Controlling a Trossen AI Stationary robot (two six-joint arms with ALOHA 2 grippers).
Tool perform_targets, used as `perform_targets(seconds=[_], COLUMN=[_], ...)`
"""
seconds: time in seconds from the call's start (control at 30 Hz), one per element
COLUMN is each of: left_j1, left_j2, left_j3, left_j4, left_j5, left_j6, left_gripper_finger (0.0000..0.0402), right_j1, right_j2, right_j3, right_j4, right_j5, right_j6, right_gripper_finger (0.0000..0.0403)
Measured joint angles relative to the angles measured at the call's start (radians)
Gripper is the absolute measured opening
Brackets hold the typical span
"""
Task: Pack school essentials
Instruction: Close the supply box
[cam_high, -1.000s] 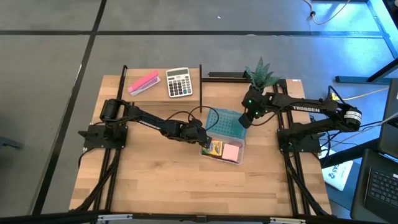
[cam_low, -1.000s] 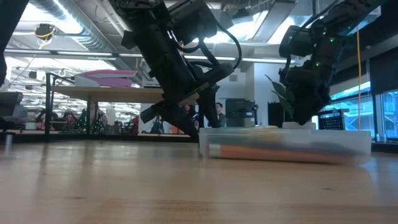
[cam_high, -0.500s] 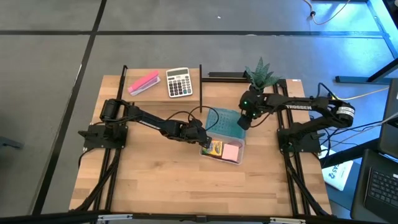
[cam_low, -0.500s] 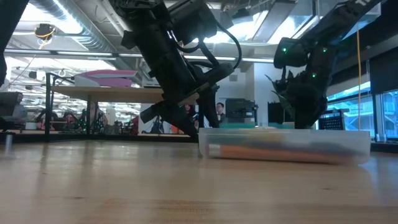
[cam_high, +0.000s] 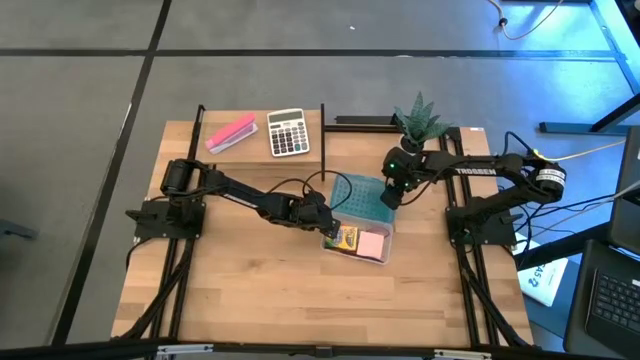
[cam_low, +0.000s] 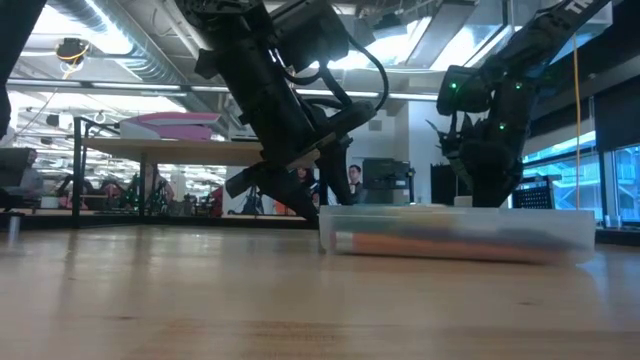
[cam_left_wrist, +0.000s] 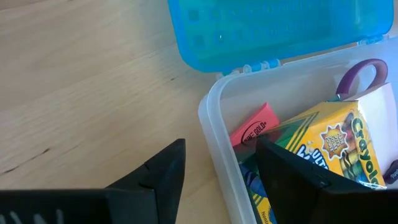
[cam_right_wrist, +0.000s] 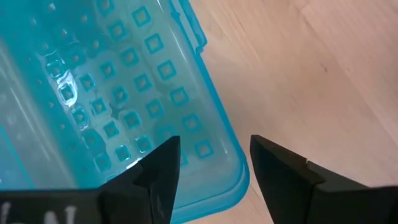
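A clear plastic box (cam_high: 358, 240) sits mid-table with its blue lid (cam_high: 362, 198) hinged open toward the far edge. Inside are the yellow-green crayon box (cam_left_wrist: 336, 137), a red eraser (cam_left_wrist: 255, 127), the purple scissors handle (cam_left_wrist: 360, 71) and the pink notepad (cam_high: 372, 245). An orange pencil (cam_low: 420, 243) shows through the wall. My left gripper (cam_left_wrist: 221, 162) is open at the box's left end, one finger outside the wall and one inside. My right gripper (cam_right_wrist: 214, 155) is open just above the lid's right far corner (cam_right_wrist: 230, 168). My left gripper straddles the box's left end wall (cam_left_wrist: 214, 134) from above, slanting, one finger (cam_left_wrist: 161, 174) on the table side and the other finger (cam_left_wrist: 292, 168) inside beside the crayon box. Whether either finger touches the wall I cannot tell.
The grey calculator (cam_high: 288, 132) and the long pink block (cam_high: 231, 132) lie near the far left edge. A green plant (cam_high: 420, 120) stands at the far edge behind the right arm. Bare wood stretches across the near half of the table (cam_high: 260, 290).
My right gripper has come down a little over the blue lid's right far corner. The left arm and the box have kept still.
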Motion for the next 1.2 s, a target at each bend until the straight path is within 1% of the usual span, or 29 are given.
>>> perform_targets(seconds=[0.43,0.5,0.6,0.83,0.97,1.1,1.2], left_j1=[0.0,0.0,0.0,0.0,0.0,0.0,0.0], left_j2=[0.0,0.0,0.0,0.0,0.0,0.0,0.0], left_j3=[0.0,0.0,0.0,0.0,0.0,0.0,0.0], left_j4=[0.0,0.0,0.0,0.0,-0.001,-0.005,-0.004], left_j5=[0.0,0.0,0.0,0.001,0.001,-0.002,-0.001], left_j6=[0.0,0.001,0.001,0.001,0.001,0.001,0.001], left_gripper_finger=[0.0188,0.0188,0.0188,0.0188,0.0188,0.0188,0.0188], right_j1=[0.0,0.0,0.0,0.0,0.0,0.0,0.0], right_j2=[0.0,0.0,0.0,0.0,0.0,0.0,0.0], right_j3=[0.0,0.0,0.0,0.0,0.0,0.0,0.0], right_j4=[0.004,0.009,0.01,0.009,0.008,0.002,0.002], right_j5=[0.0,0.0,0.0,0.008,0.006,-0.004,-0.004], right_j6=[-0.004,-0.004,-0.004,-0.005,-0.009,-0.035,-0.059], right_gripper_finger=[0.0196,0.019,0.0166,0.0079,0.0039,0.0016,0.0014])
